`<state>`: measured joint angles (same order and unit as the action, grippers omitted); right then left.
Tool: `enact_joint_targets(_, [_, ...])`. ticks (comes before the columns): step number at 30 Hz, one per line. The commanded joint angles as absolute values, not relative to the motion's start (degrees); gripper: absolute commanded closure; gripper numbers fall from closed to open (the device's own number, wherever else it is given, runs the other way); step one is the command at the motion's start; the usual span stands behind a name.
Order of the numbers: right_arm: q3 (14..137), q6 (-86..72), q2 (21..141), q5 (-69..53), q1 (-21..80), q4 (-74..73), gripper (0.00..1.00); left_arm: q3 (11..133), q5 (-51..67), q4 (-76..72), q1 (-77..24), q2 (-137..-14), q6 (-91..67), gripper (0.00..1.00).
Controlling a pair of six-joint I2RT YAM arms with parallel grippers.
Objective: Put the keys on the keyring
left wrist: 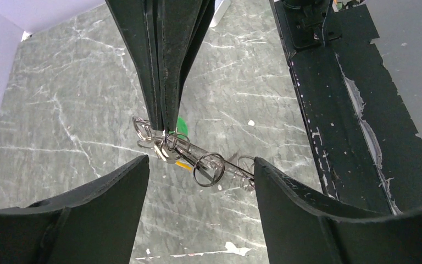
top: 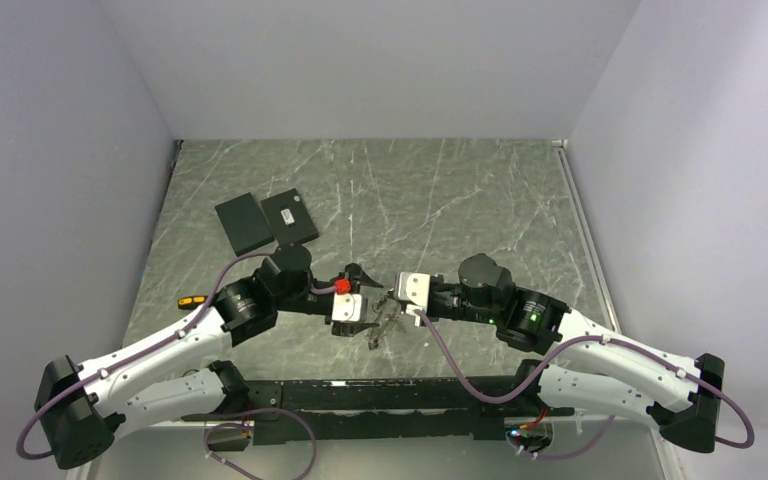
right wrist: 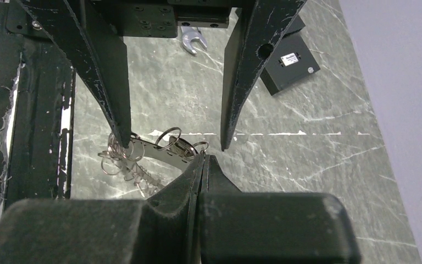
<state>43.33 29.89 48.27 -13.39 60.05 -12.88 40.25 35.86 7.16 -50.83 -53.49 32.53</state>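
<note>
Left gripper is standing wide open and gripping nothing, its fingers straddling the keyring. Right gripper is pinching fully closed on that keyring's bunched loops just ahead of its tips. Keys are hanging tangled among the loops, between the left fingers, and are hard to tell apart.

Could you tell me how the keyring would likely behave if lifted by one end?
Probably floppy: the keyring is thin linked rings on a chain, so the free part would likely dangle. Likely light, being slim wire. It may slip, as the shut right jaws pinch only a small bit.
</note>
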Motion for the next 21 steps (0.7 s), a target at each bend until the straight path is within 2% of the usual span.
enact_joint_targets(1, [45.24, 30.99, 46.98, -13.44, 60.03, -9.27, 1.00, 42.41, 38.57, 5.20, -50.98, -52.77, 32.26, 0.27])
enact_joint_targets(4, [45.01, 31.11, 46.70, -13.01, 60.03, -9.33, 1.00, 42.69, 37.61, 4.71, -50.97, -50.92, 30.39, 0.19])
enact_joint_targets(9, [43.76, 32.08, 45.67, -14.00, 60.03, -8.19, 1.00, 43.70, 34.20, 5.97, -50.92, -47.74, 27.26, 0.18])
enact_joint_targets(14, [43.42, 33.08, 44.83, -16.17, 60.02, -7.71, 1.00, 45.58, 28.64, 7.65, -50.89, -48.78, 24.23, 0.28])
enact_joint_targets(18, [43.39, 33.56, 44.50, -16.77, 60.03, -7.35, 1.00, 46.87, 27.21, 7.57, -50.83, -51.48, 21.76, 0.45])
enact_joint_targets(21, [43.32, 33.66, 44.30, -16.87, 60.03, -6.99, 1.00, 46.91, 27.34, 6.84, -50.76, -53.02, 20.68, 0.49])
